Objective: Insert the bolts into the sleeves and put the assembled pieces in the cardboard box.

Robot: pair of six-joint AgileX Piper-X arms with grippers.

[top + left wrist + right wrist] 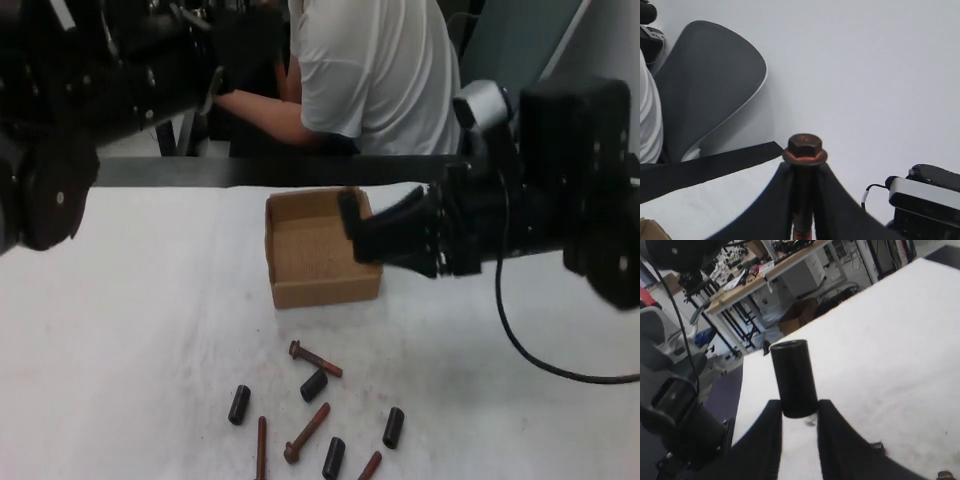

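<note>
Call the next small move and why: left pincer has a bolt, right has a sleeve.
Probably bring the arms together, aligning the bolt with the free end of the sleeve. The left pincer is shut on the bolt just below its head, the right pincer is shut on one end of the sleeve, and the two parts are not yet mated.

Cardboard box (310, 255) (open-topped) on the bench (130, 330); loose bolts (315, 359) and sleeves (239, 404) scattered near it.
</note>
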